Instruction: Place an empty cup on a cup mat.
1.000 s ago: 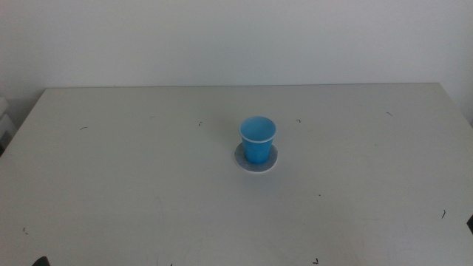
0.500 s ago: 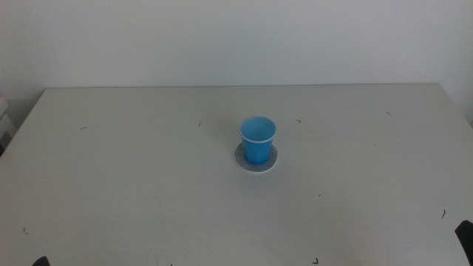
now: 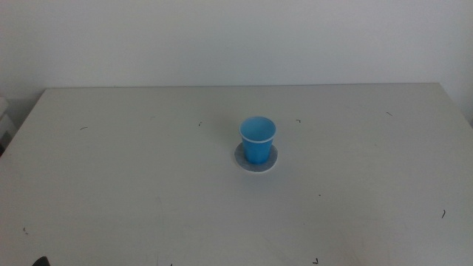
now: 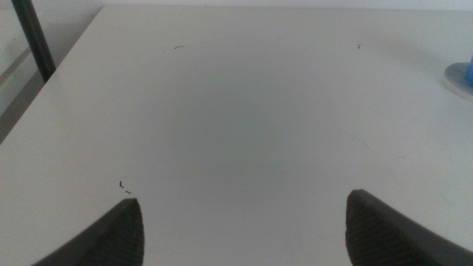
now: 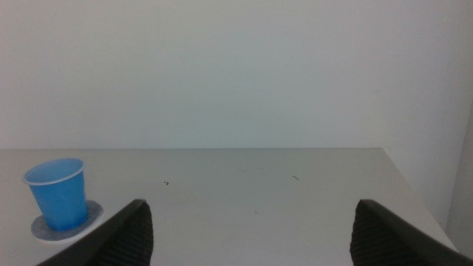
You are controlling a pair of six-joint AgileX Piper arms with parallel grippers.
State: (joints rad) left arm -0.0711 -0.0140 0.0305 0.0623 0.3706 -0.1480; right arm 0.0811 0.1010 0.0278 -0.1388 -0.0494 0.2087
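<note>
- 1 cup (image 3: 257,140) is being shown upright on 1 cup mat (image 3: 256,160), near the middle of the table (image 3: 133,185); a ring of the mat is being left visible all around the base.
- Nothing is being held against the cup or the mat; bare tabletop is being left on every side, out to the far edge at the wall (image 3: 236,37).
- The left gripper (image 4: 244,225) is being kept low over bare table, its 2 fingers (image 4: 118,236) being held wide apart with nothing between them; the mat's edge (image 4: 458,77) is being glimpsed well beyond the fingertips and off to one side.
- The right gripper (image 5: 251,229) is being held with its 2 fingers (image 5: 388,233) spread wide and empty; the cup (image 5: 58,192) is being seen ahead of the fingertips, outside the gap, beside 1 finger.
- Only a fingertip of the left gripper is being shown in the middle view, at the bottom left edge.
</note>
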